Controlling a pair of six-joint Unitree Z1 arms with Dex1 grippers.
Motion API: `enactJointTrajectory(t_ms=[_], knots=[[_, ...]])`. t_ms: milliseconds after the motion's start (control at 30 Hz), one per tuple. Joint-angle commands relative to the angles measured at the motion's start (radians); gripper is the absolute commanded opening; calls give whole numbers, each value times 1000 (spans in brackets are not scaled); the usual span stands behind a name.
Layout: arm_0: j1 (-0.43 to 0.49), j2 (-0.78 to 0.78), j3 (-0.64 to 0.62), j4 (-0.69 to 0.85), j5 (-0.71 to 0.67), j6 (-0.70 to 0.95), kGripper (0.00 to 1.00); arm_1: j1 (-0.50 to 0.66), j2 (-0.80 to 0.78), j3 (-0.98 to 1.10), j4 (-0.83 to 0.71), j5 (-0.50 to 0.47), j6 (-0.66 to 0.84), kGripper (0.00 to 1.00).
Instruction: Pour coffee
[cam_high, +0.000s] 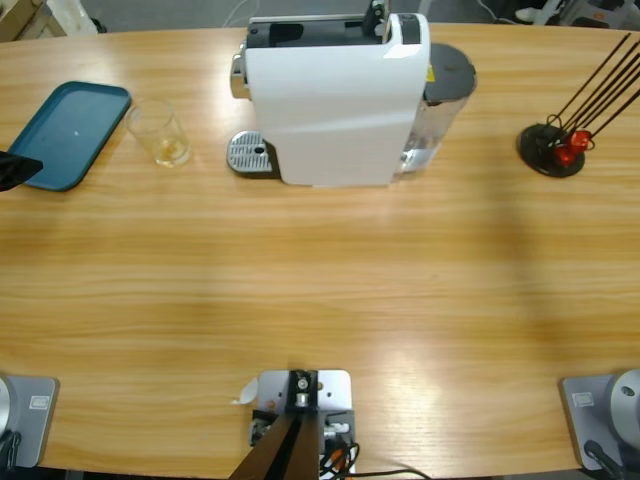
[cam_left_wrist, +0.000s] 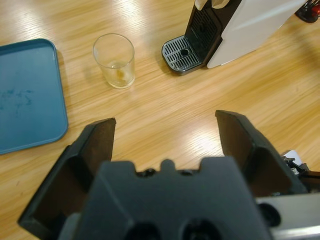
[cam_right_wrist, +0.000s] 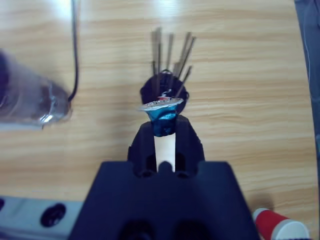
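Both grippers were examined. Our left gripper stands with its jaws spread wide and holds nothing, hanging over bare wood of the long wooden table. Our right gripper has its jaws closed tight on a small dark-blue coffee capsule with a silver foil rim.

We note that only the right wrist view shows this capsule; behind it stands a black round stand of thin dark rods. The high view shows that stand at the table's right end but shows neither gripper clearly.

We find the coffee, a shallow amber layer, at the bottom of a small clear glass tumbler. This tumbler stands upright between a teal rectangular plastic tray and the metal drip grate of a white boxy coffee machine, apart from both.
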Motion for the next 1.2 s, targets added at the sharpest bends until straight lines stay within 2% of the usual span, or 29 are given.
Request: enactJointTrajectory(t_ms=[33, 167, 433, 700, 867, 1100, 1200], knots=[[-25, -8, 43, -14, 2, 6, 858, 350, -104, -64, 81, 17, -119, 0], [-41, -7, 43, -14, 0, 6, 858, 605, -70, -87, 97, 23, -176, 0], [-65, 8, 44, -14, -11, 6, 858, 799, 98, -186, 134, -1, -283, 0], [-66, 14, 45, -14, -11, 8, 858, 891, 336, -459, 194, -27, -411, 0], [-66, 28, 47, -21, -10, 8, 858, 903, 469, -599, 193, -26, -471, 0], [-66, 12, 52, -21, -7, 7, 858, 903, 618, -698, 172, -35, -531, 0], [-66, 8, 53, -21, -4, 7, 858, 903, 662, -717, 156, -70, -558, 0]])
